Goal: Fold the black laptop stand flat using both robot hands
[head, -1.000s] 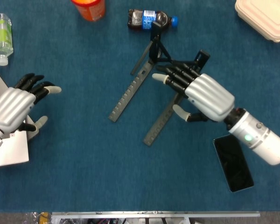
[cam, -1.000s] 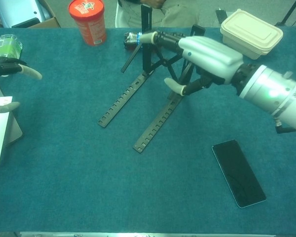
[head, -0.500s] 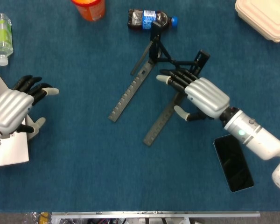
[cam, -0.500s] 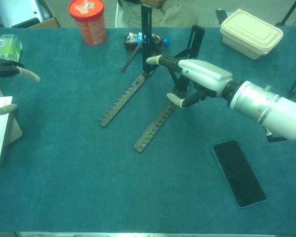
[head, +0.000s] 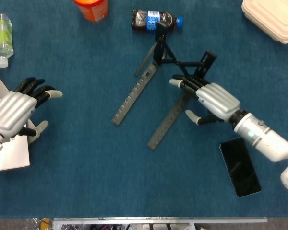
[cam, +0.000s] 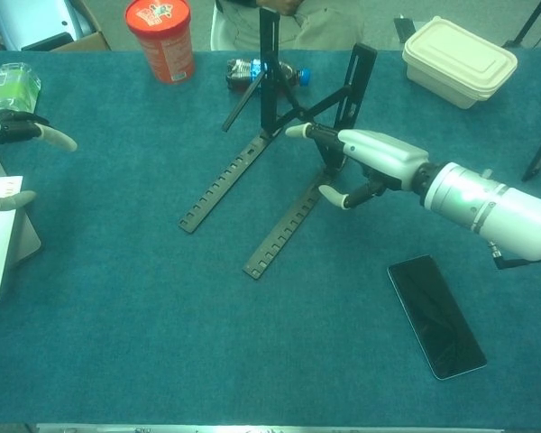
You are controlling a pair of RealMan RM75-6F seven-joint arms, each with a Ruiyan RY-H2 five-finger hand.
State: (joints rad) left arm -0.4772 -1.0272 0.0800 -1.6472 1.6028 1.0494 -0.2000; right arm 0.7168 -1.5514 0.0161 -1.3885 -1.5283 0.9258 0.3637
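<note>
From the head view there is one black laptop stand (head: 161, 86) near the middle of the blue table (head: 86, 167), still unfolded, with two notched base rails and two upright arms. The right hand (head: 206, 98) reaches over the right-side rail with its fingers stretched out and apart from the thumb; whether they touch the stand cannot be told here. The left hand (head: 19, 109) is well apart at the left edge, fingers spread, holding nothing, above a white paper (head: 9, 155). Also counted: two bottles, a dark one (head: 156, 20) just behind the stand and a clear one (head: 0, 36) at far left, one orange canister (head: 91, 8), one beige lunch box (head: 273, 19) and one black phone (head: 240, 166).

The chest view shows what the overhead one flattens: the stand's two arms rise steeply off the table, and the right hand's thumb sits just beside the right rail near its hinge. Of the left hand only fingertips (cam: 54, 135) show at the frame edge.
</note>
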